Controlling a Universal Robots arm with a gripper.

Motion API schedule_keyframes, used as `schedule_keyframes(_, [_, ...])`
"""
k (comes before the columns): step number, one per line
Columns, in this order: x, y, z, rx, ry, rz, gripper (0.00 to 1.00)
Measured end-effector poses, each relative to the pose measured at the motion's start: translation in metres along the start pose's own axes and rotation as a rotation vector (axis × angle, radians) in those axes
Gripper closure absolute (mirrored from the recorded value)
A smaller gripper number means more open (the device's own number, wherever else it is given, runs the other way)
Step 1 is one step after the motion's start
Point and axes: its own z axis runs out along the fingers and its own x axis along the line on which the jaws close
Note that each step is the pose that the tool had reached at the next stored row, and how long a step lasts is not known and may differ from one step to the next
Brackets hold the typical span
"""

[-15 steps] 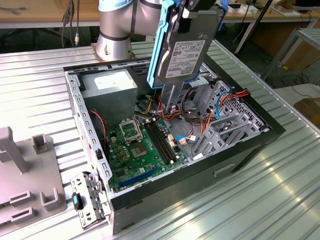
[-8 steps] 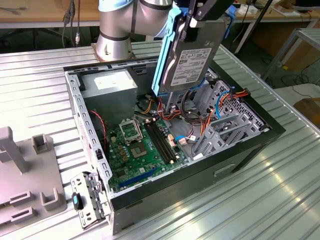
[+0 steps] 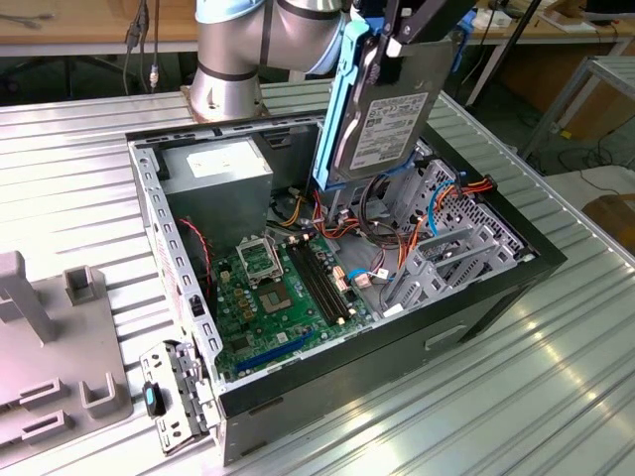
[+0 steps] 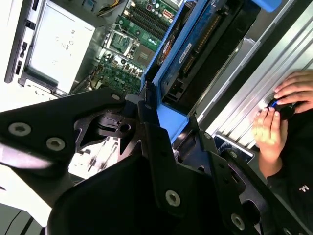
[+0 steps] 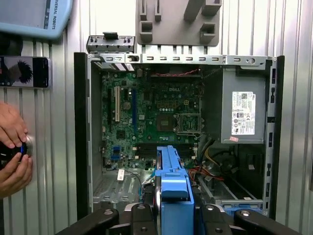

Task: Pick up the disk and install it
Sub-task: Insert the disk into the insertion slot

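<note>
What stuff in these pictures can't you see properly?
1. Exterior view: the gripper is cut off by the top edge, and the disk it holds hides part of the computer case behind it.
2. First wrist view: the disk is edge-on, so its grey face is hidden.
3. First wrist view: a person's hands cover whatever they hold.

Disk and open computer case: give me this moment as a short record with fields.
held item: the disk, clamped in the pincer
disk pose: on edge, tilted, above the open computer case, not yet seated
nearest case part: drive cage
case interior: motherboard, power supply
bystander: a person's hands beside the case, in both wrist views
</note>
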Motion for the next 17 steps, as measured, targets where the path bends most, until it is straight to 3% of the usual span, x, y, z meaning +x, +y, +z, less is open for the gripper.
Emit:
schedule_keyframes(8, [0.0108,-0.0047,0.0018,0.0002,-0.0003,0.0,0.63])
schedule_keyframes(17, [0.0137,-0.036,0.0063,-0.0001,-0.0006,-0.009,0.63])
